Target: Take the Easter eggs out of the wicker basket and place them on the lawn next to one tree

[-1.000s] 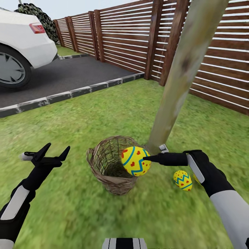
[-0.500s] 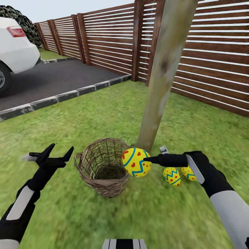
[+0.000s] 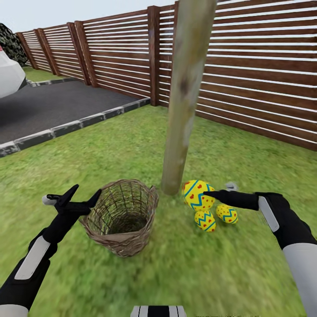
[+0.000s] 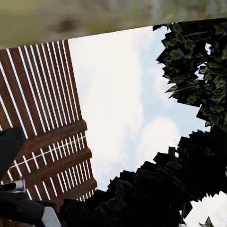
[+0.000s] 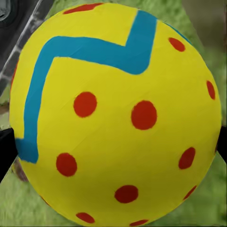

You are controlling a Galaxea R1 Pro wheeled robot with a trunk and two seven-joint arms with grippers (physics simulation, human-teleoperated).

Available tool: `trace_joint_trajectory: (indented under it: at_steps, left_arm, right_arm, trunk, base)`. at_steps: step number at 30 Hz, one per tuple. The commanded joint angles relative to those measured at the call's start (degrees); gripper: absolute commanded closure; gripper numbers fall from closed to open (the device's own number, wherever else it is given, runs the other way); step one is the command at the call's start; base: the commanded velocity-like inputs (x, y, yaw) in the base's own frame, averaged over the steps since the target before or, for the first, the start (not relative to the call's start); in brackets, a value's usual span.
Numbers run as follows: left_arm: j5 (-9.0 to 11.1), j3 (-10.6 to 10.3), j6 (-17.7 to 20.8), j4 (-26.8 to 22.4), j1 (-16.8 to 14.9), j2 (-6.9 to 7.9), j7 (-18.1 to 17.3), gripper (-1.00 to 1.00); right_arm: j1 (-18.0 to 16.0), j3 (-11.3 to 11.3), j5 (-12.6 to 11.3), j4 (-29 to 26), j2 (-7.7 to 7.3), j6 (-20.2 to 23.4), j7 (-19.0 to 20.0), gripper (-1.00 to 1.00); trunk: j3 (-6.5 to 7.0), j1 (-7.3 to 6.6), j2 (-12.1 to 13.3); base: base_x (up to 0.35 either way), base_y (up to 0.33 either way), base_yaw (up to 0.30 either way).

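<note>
The right fingers (image 3: pixel 210 193) are clamped on an egg (image 3: pixel 198 194), held just beside the tree (image 3: pixel 178 132) foot. Two more eggs (image 3: pixel 205 220) lie on the lawn (image 3: pixel 132 145) directly below it. The left fingers (image 3: pixel 83 197) hang spread apart beside the basket (image 3: pixel 121 215), which stands near the trunk.

Wicker basket (image 3: pixel 121 220) — brown woven twigs, open lattice, rough, matt. Held Easter egg (image 5: pixel 116 113) smooth, satin yellow paint with blue zigzag and red dots; two more eggs (image 3: pixel 205 220) (image 3: pixel 226 213) look the same. Tree (image 3: pixel 185 92) trunk — mottled grey-green bark, matt. Lawn (image 3: pixel 132 145) mottled green grass. Fence (image 3: pixel 264 75) dark brown wooden slats. Right gripper (image 3: pixel 207 193) black, matt, plastic-looking.
</note>
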Motion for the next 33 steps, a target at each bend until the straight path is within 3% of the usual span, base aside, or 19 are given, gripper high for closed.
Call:
trace_joint_trajectory:
  at_steps: [1, 4, 7, 12, 33]
  left_arm:
    - [0.3, 0.0, 0.4, 0.0, 0.0, 0.02, 0.0, -1.0]
    - [0.3, -0.1, 0.4, 0.0, 0.0, 0.02, 0.0, -1.0]
    - [0.3, -0.1, 0.4, 0.0, 0.0, 0.02, 0.0, -1.0]
    - [0.3, -0.1, 0.4, 0.0, 0.0, -0.01, 0.0, -1.0]
    - [0.3, -0.1, 0.2, 0.0, 0.0, -0.06, 0.0, -1.0]
  right_arm:
    - [0.0, -0.1, 0.1, -0.6, -0.05, -0.1, -3.3, 1.0]
    - [0.0, -0.1, 0.2, -2.4, 0.03, -0.7, -13.4, 1.0]
    - [0.0, 0.1, 0.2, -2.9, 0.27, -1.0, -19.1, 1.0]
    - [0.0, 0.3, 0.3, -3.0, 0.49, -3.2, -22.7, 1.0]
    - [0.0, 0.2, 2.3, -2.8, 0.61, -4.0, -22.9, 1.0]
  trunk:
    - [0.02, -0.01, 0.0]
    - [0.21, -0.01, 0.0]
    - [0.4, -0.01, 0.0]
    - [0.72, -0.01, 0.0]
    - [2.05, -0.01, 0.0]
  base:
    - [0.0, 0.0, -0.237]
    - [0.0, 0.0, -0.237]
    - [0.0, 0.0, -0.237]
    - [0.0, 0.0, -0.237]
    - [0.0, 0.0, -0.237]
